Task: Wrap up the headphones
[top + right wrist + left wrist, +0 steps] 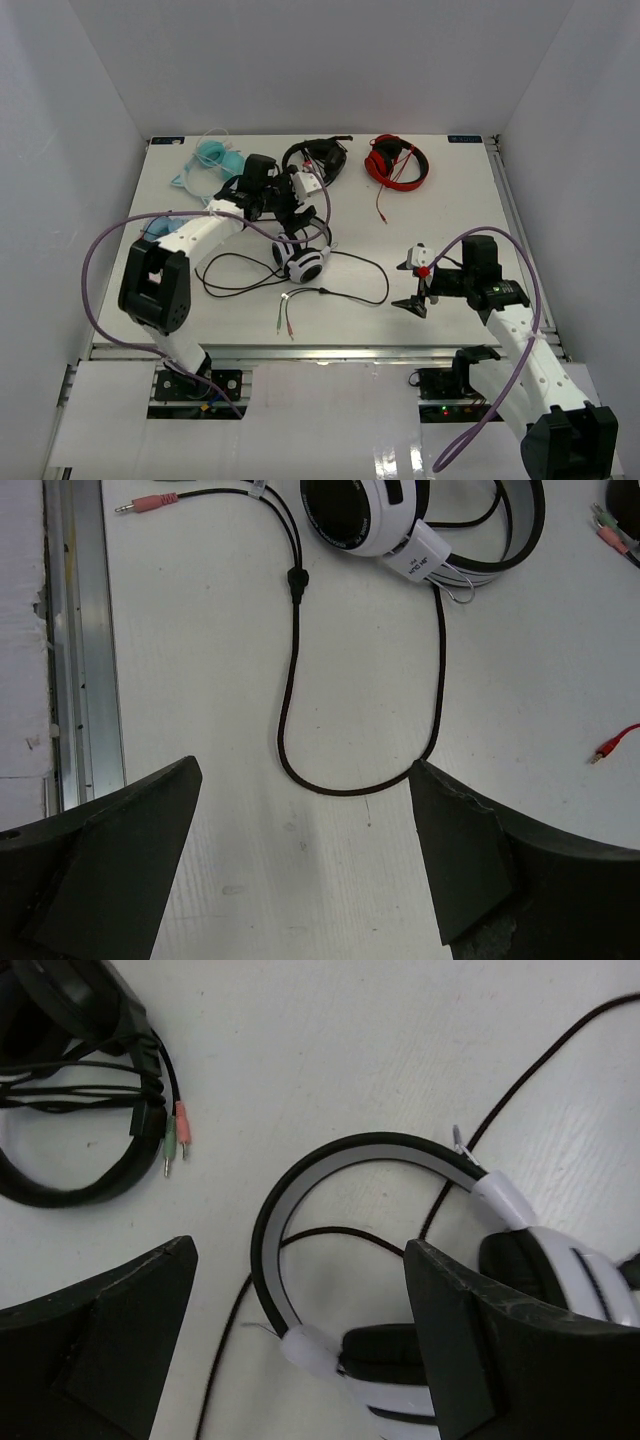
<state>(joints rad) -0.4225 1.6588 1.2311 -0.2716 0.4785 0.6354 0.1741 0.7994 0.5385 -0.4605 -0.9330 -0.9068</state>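
Observation:
The white-and-black headphones (303, 260) lie flat near the middle of the table. Their thin black cable (362, 284) loops to the right and ends in split plugs (286, 322) near the front edge. My left gripper (291, 216) hovers open just above them. In the left wrist view the black headband (350, 1150) and a white earcup (585, 1275) lie under the wide-apart jaws of the left gripper (300, 1250), which hold nothing. My right gripper (412, 285) stands open to the right, empty. The right wrist view shows the cable loop (290, 705) ahead of the right gripper (305, 768), with an earcup (370, 515) beyond.
All-black headphones (318, 158) with a bundled cable (70, 1080) and red headphones (397, 160) lie at the back. A teal item (212, 160) sits at the back left. A red plug (612, 746) lies behind the loop. The table's metal rail (80, 630) runs along the front edge.

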